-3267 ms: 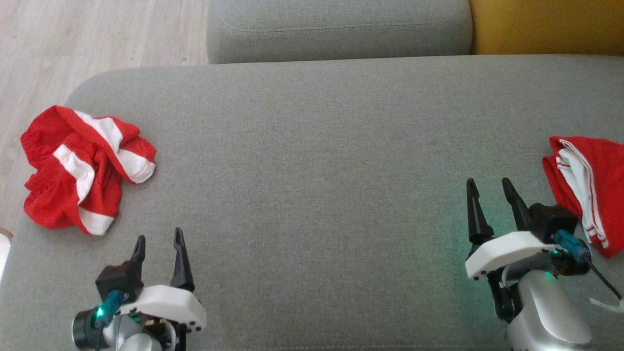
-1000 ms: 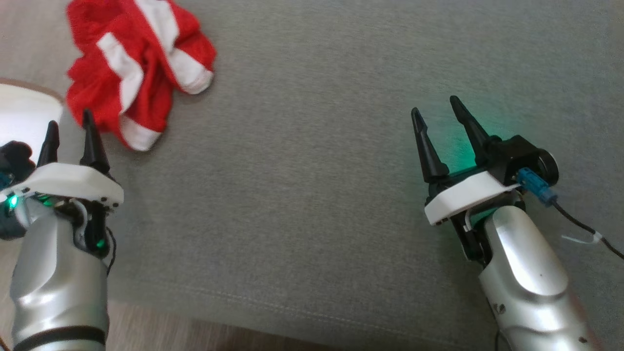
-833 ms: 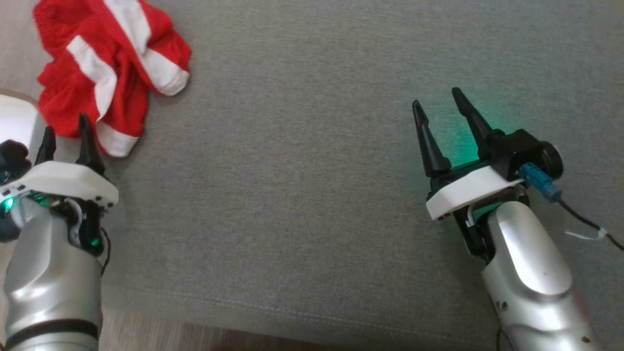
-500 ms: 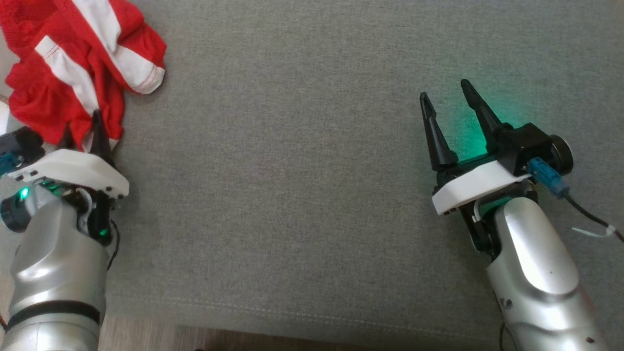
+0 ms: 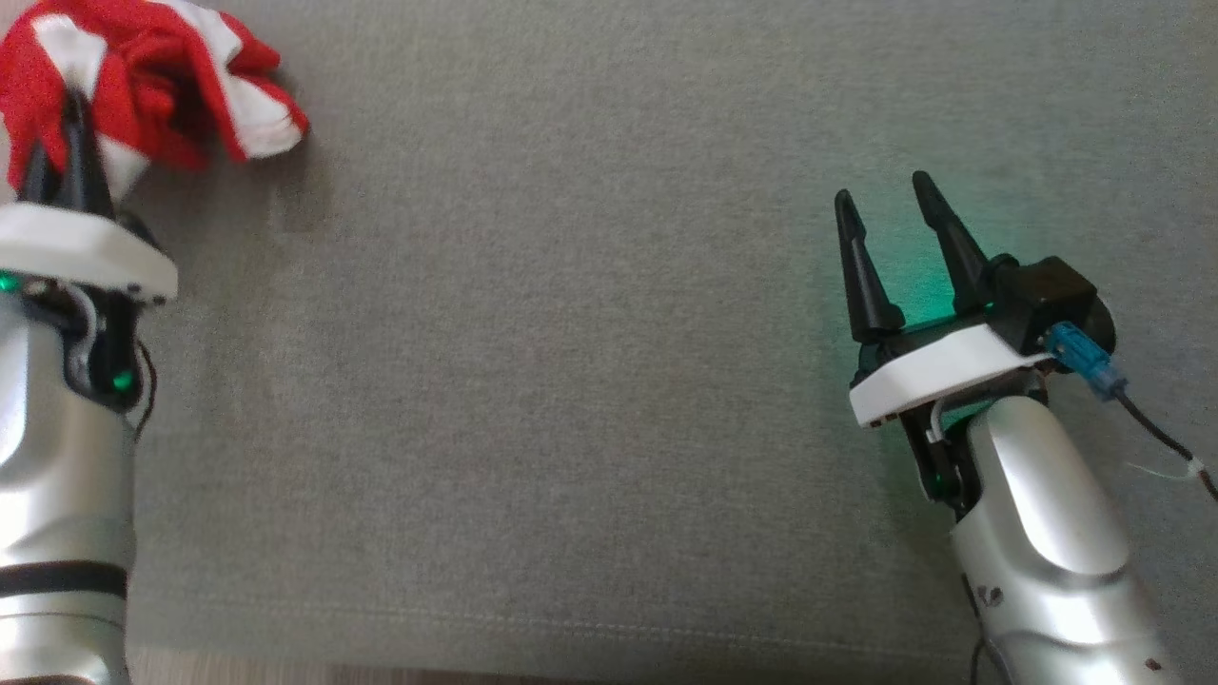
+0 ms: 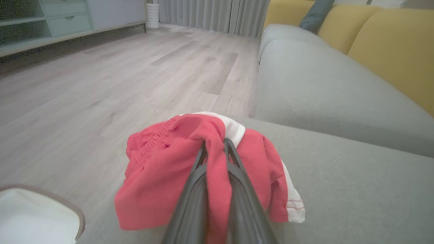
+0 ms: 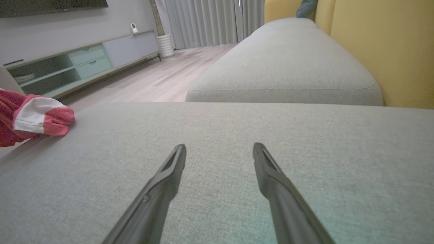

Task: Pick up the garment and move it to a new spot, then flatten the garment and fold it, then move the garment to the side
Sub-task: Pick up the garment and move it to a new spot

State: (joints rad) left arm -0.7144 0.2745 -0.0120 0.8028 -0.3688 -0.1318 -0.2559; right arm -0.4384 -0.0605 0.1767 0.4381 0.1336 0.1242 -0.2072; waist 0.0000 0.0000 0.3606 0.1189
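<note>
The garment point(image 5: 162, 67), red with white stripes, is bunched at the top left of the head view over the grey cushion's point(image 5: 571, 333) left end. My left gripper point(image 5: 59, 143) is shut on a fold of it. In the left wrist view the red garment point(image 6: 162, 169) drapes over both sides of my left gripper point(image 6: 215, 144), pinched between the fingers. My right gripper point(image 5: 883, 197) hovers open over bare cushion on the right, far from the cloth. From the right wrist view the garment point(image 7: 30, 117) shows at the left edge, and my right gripper point(image 7: 219, 149) has nothing between its fingers.
Wooden floor point(image 6: 101, 84) lies beyond the cushion's left edge. A second grey cushion point(image 7: 288, 74) and yellow backrests point(image 7: 383, 47) stand behind. A white object with a brown rim point(image 6: 34, 213) sits low at the left. A low cabinet point(image 7: 84, 61) lines the far wall.
My left gripper reached into the garment's near edge and shut on it, and the cloth has bunched up around the fingers. The head camera also shifted. My right gripper stays open.
</note>
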